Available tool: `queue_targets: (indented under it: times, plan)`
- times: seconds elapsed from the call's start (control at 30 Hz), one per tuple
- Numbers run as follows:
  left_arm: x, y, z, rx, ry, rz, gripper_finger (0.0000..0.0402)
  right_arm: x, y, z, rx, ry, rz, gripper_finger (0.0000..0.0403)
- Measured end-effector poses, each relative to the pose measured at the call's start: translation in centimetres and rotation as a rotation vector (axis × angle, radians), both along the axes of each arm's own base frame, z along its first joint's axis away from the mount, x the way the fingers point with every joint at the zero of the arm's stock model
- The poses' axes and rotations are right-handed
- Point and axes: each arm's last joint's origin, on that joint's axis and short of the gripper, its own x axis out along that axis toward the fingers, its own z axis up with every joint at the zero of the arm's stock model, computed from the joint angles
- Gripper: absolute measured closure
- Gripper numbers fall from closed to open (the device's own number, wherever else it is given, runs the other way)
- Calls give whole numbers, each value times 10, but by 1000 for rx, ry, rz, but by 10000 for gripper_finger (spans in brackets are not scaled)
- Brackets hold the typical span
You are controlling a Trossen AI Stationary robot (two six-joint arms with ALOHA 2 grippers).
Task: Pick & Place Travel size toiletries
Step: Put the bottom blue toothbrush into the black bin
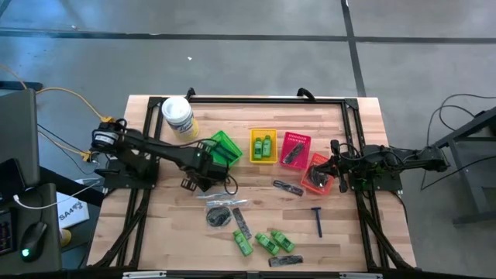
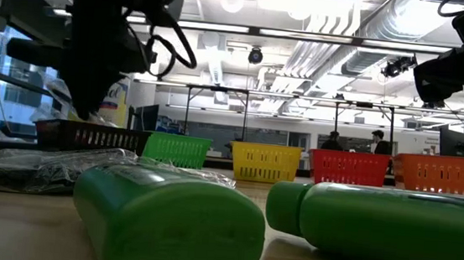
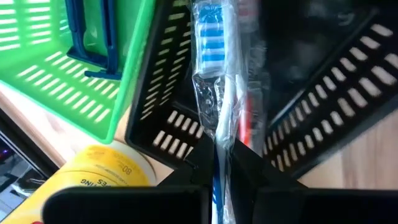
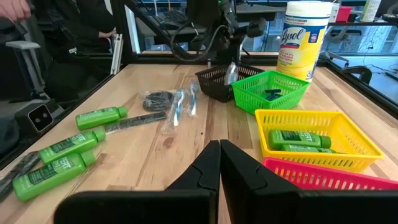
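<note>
Clearly legible, "Lysol" marks the white tub (image 4: 303,38) behind the baskets (image 4: 268,91).

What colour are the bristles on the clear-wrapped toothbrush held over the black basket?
Blue and white stripes on the clear-wrapped toothbrush, gripped by the left pincer; clearest in the left wrist view.

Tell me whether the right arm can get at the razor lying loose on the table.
Probably yes: the blue-handled razor lies alone on open wood, and the right end effector is shut on nothing nearby.
</note>
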Motion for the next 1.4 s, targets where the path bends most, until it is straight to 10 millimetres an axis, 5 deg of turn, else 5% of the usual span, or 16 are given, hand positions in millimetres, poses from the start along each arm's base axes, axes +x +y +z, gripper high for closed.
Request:
queue_targets:
  times: [0.53, 1.0, 1.4]
  plan:
    - [3, 5, -1, -83, 9, -38, 386, 0, 0, -1, 0, 3, 0, 399]
    - [1, 6, -1, -66, -12, 68, 274, 5, 0, -11, -28, -31, 2, 399]
    - [-12, 7, 17, -65, -50, 147, 261, 5, 0, -10, -28, -36, 2, 399]
